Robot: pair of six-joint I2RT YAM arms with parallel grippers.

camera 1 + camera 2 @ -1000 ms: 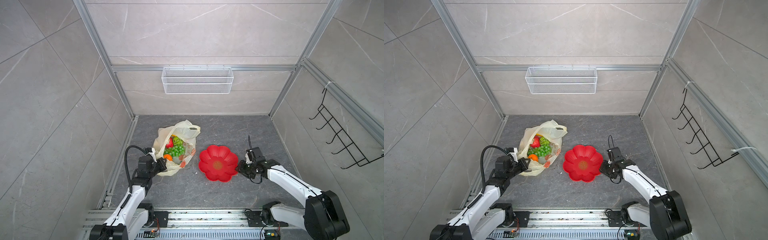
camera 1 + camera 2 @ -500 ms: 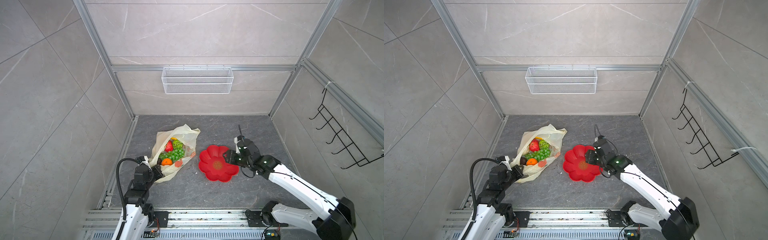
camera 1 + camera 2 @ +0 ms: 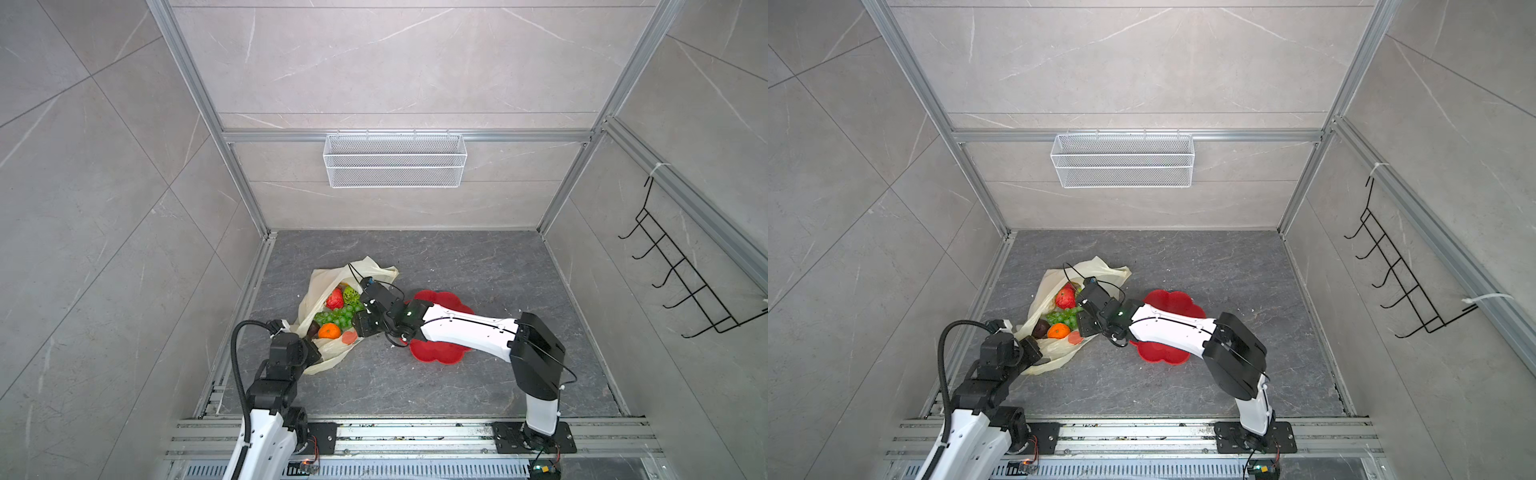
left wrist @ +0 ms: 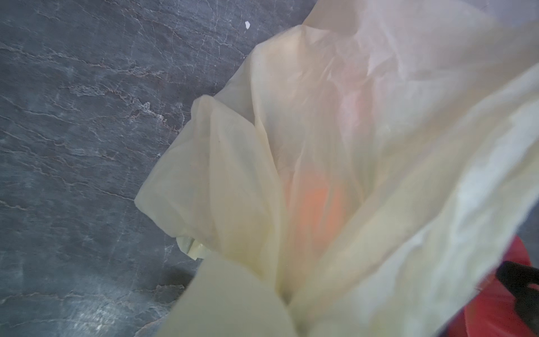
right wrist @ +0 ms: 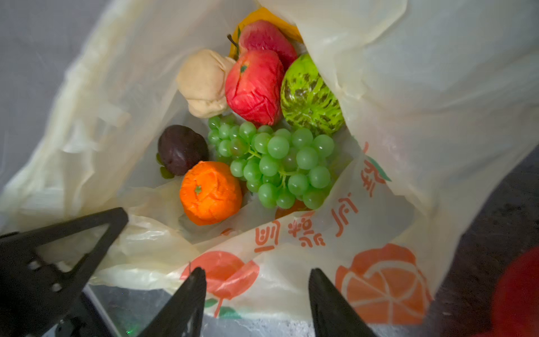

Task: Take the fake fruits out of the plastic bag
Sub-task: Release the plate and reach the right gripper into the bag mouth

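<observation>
The pale-yellow plastic bag (image 3: 320, 286) lies open on the dark floor at left. Inside it lie the fake fruits: a green grape bunch (image 5: 277, 163), an orange (image 5: 210, 192), a red fruit (image 5: 255, 87), a beige ball (image 5: 204, 81), a green knobbly fruit (image 5: 310, 96) and a dark purple one (image 5: 182, 148). My left gripper (image 3: 312, 353) is shut on the bag's near edge, and the film hides its fingers in the left wrist view. My right gripper (image 5: 256, 272) hangs open just above the bag's printed front wall (image 5: 291, 262), holding nothing.
A red flower-shaped plate (image 3: 440, 353) lies right of the bag, partly under my right arm. A white wire basket (image 3: 395, 160) hangs on the back wall and a black hook rack (image 3: 673, 282) on the right wall. Metal rails run along the front edge.
My right arm has swung left from beside the plate, across it, to above the bag's mouth. The left gripper, still gripping the bag's edge, has pulled back toward the near left.
</observation>
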